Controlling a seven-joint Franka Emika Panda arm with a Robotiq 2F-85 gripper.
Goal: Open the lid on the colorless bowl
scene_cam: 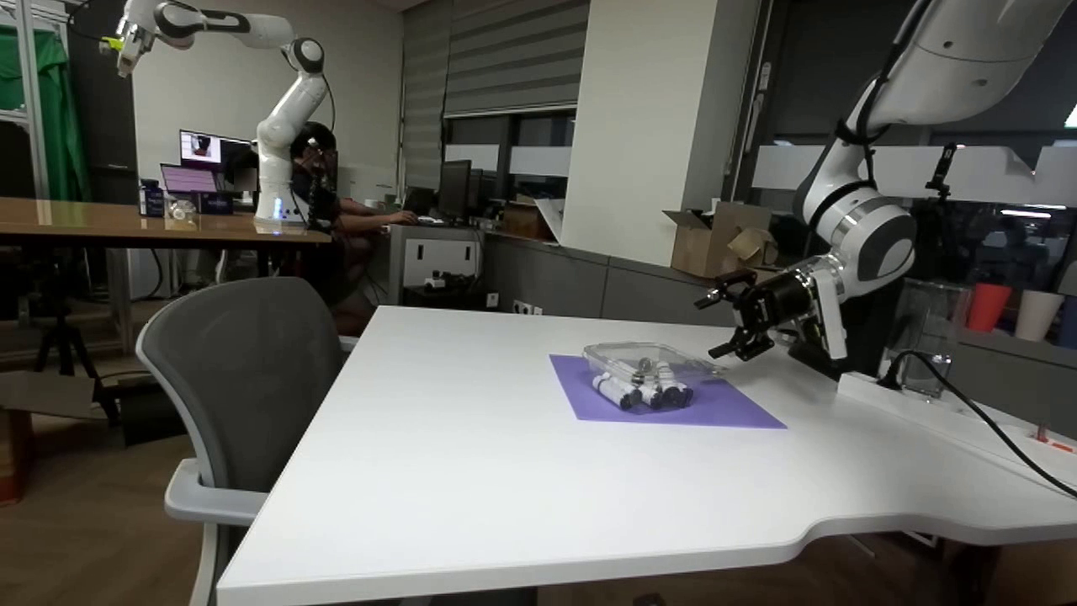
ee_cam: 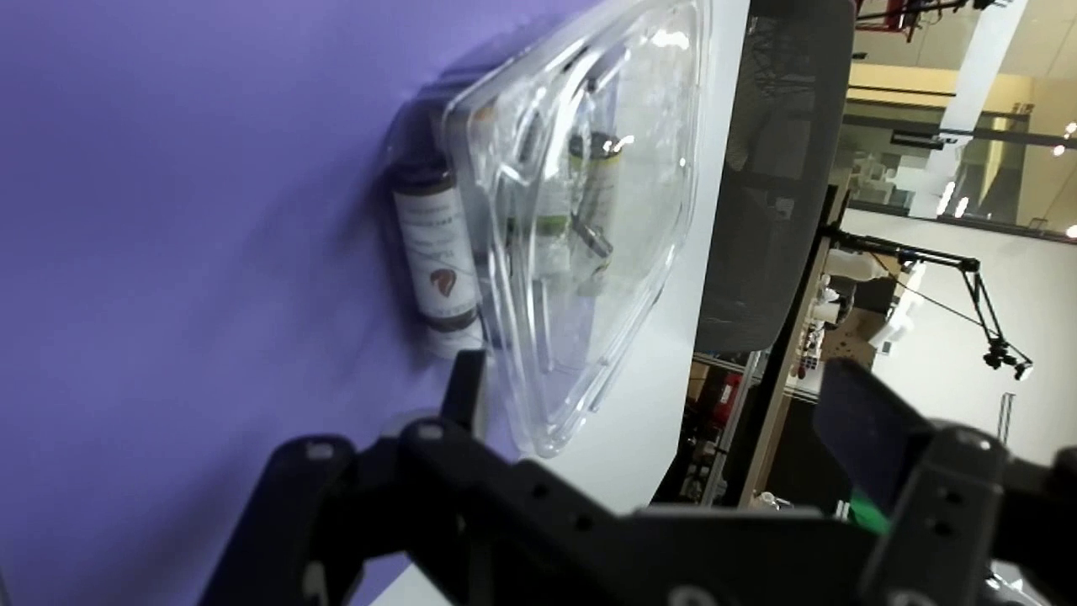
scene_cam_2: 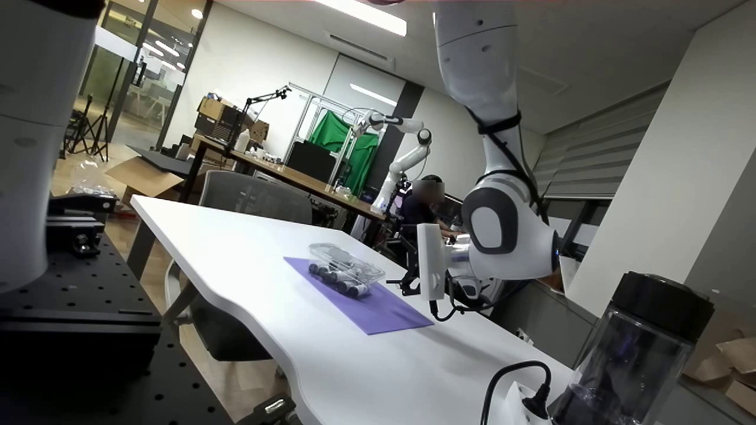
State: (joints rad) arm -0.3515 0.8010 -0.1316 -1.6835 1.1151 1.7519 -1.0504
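Observation:
The colorless bowl [scene_cam: 641,385] is a clear low container on a purple sheet, holding several white bottles; it also shows in an exterior view [scene_cam_2: 341,274]. Its clear lid [scene_cam: 665,355] lies over it in both exterior views [scene_cam_2: 349,260] and in the wrist view [ee_cam: 644,177]. My gripper [scene_cam: 712,327] is open and empty beside the lid's near corner, also in an exterior view [scene_cam_2: 397,263]. In the wrist view my gripper [ee_cam: 656,379] has its fingers wide apart, the left one low by the lid's corner. I cannot tell whether it touches the lid.
The purple sheet [scene_cam: 732,408] lies on the white table [scene_cam: 471,471]. A power strip [scene_cam: 925,404] with a black cable runs along the table's edge. A clear bottle with a black cap [scene_cam_2: 632,360] stands near it. A grey chair [scene_cam: 244,387] stands at the table's side.

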